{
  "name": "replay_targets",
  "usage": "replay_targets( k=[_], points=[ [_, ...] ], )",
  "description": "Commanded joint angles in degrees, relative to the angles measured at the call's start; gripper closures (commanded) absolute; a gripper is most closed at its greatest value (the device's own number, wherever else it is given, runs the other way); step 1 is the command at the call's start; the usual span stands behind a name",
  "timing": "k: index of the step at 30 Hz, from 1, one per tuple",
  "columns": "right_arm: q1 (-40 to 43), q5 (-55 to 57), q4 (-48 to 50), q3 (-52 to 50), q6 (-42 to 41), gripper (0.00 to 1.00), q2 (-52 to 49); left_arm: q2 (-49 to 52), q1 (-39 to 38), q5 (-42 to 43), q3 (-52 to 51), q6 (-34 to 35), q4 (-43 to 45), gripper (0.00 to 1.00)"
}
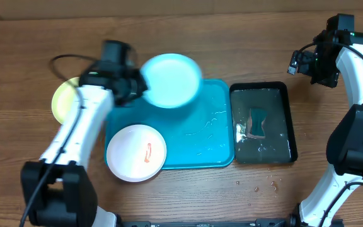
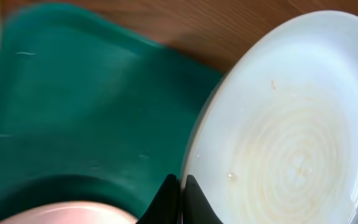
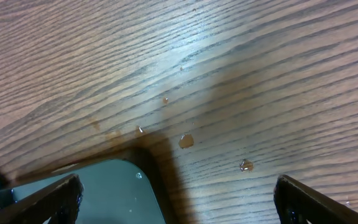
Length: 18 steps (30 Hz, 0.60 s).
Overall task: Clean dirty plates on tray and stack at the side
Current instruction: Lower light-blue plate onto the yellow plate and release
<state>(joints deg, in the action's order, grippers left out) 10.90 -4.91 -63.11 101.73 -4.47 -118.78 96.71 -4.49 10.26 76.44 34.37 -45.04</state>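
Pinched only at its rim by the tightly closed left hand [image 2: 180,198], the small round light blue plastic plate [image 1: 172,79] could slip and drop onto the large turquoise rectangular plastic tray [image 1: 213,135]; it hangs above the tray's far edge, glossy, faintly streaked, unsmeared; farther off, the right hand [image 1: 307,62] is wide open, empty

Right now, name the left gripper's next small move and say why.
Probably swing the left gripper, shut on the rim of the round light blue plastic plate, left over the yellow-green plastic plate beside the turquoise tray: the blue one looks smear-free.
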Motion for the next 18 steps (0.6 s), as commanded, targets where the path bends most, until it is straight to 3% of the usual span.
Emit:
replay_targets(
  k=[1, 11, 18],
  points=[
    [0.11, 0.37, 0.07, 0.94, -0.07, 0.00, 0.15, 0.02, 8.11, 2.86, 0.59, -1.84, -2.49, 0.96],
    [0.11, 0.37, 0.07, 0.94, -0.07, 0.00, 0.15, 0.04, 28.72, -10.08, 0.59, -2.21, -7.02, 0.96],
    [0.11, 0.37, 0.07, 0.94, -0.07, 0.00, 0.15, 0.13, 34.29, -14.86, -0.15, -2.08, -5.18, 0.96]
  ],
)
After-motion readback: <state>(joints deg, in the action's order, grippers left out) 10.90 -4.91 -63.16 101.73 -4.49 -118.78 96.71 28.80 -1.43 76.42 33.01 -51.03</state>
